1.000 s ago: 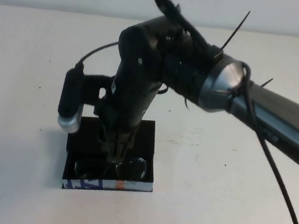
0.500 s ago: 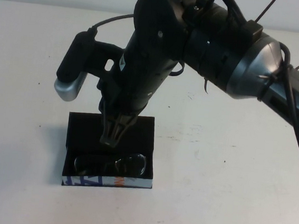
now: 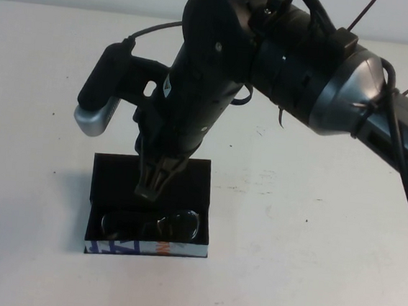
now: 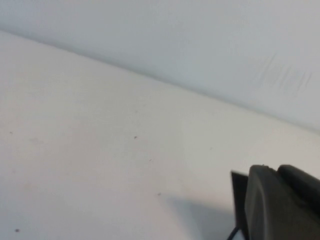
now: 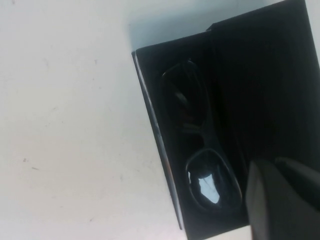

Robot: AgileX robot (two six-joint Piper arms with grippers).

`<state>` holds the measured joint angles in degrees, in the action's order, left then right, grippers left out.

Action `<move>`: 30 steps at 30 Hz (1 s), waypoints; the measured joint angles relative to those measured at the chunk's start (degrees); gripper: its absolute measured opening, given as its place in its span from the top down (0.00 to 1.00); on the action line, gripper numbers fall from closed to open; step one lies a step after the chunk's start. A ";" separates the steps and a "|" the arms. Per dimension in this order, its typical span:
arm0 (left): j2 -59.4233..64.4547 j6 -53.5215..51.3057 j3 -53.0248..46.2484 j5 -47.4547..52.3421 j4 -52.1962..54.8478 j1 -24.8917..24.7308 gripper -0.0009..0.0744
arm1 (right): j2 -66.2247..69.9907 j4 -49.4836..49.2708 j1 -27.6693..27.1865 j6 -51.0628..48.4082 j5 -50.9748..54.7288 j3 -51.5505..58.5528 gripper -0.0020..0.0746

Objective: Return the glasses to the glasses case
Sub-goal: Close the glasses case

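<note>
The glasses [image 3: 151,224] are seen lying inside the open glasses case [image 3: 187,177], below the empty, narrowly closed right gripper [image 3: 150,187]. Being light and scratch-prone (lenses glossy), they are best gripped at the bridge. The left gripper is seen closed in its wrist view.

The glasses case [image 3: 201,196], a black rectangular box, is seen lying open on the table, its flap lid laid back flat. The dark-framed glasses [image 3: 152,225] are laid inside, along its light, blue-and-orange printed front edge.
</note>
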<state>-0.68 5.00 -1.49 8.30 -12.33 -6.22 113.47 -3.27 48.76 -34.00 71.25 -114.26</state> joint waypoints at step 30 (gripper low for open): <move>51.87 -33.14 19.63 23.65 -36.64 -10.67 0.99 | 0.89 -0.12 -5.18 14.61 0.05 0.00 0.99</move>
<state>51.19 -28.14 18.14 31.95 -48.97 -16.89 114.36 -3.38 43.58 -19.39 71.31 -114.26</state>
